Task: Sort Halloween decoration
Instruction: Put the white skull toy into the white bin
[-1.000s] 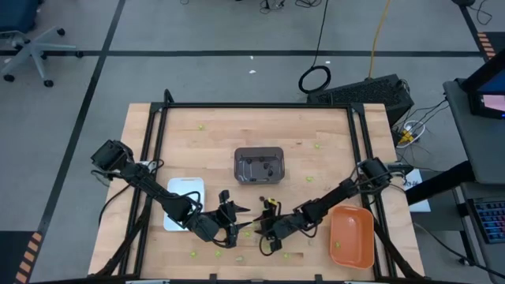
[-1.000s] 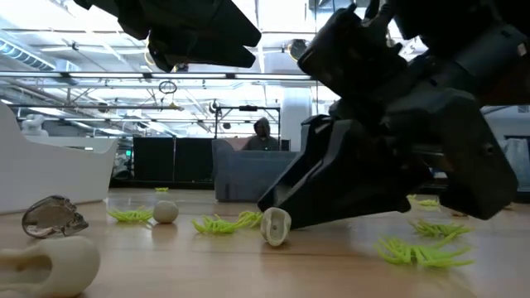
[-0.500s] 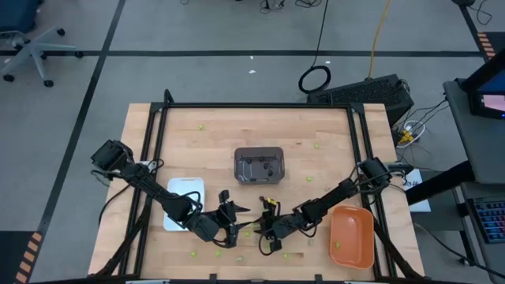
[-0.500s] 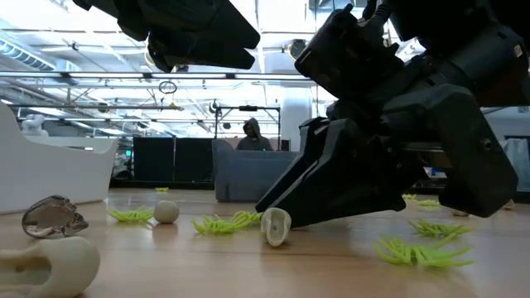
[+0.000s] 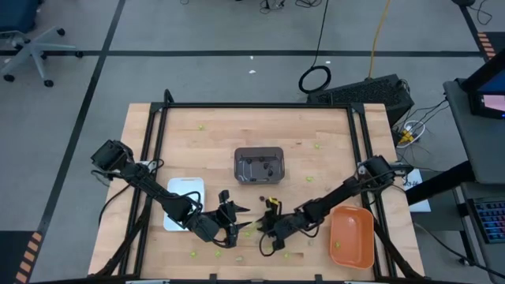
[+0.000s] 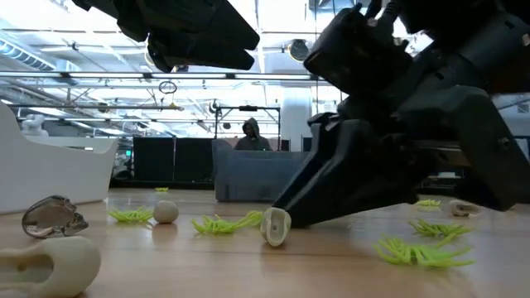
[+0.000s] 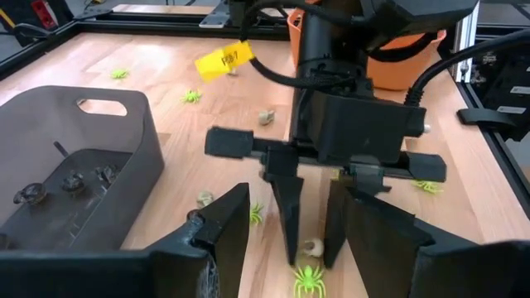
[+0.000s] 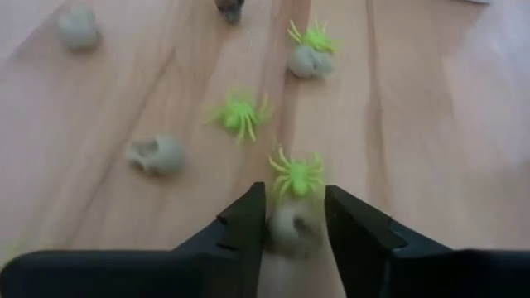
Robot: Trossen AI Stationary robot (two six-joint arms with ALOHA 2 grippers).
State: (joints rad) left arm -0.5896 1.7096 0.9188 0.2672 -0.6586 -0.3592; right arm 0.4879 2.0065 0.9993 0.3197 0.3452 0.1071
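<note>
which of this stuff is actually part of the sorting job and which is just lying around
Job: green spiders; tan skulls, one at the right gripper; dark trinkets in the dark grey tray; white tray; orange tray; left gripper, open, waiting nearby.
Lying about: cable coil, office chair, black box, all on the floor.

One camera looks straight down, taking in the whole table (image 5: 181, 150) with floor around it. Another sits at tabletop height, facing level across the wood into the room (arms crowd the upper frame). Each wrist camera looks close past its own fingers; both, like the low view, share the pale tan trinket (image 7: 311, 247) near frame centre.
</note>
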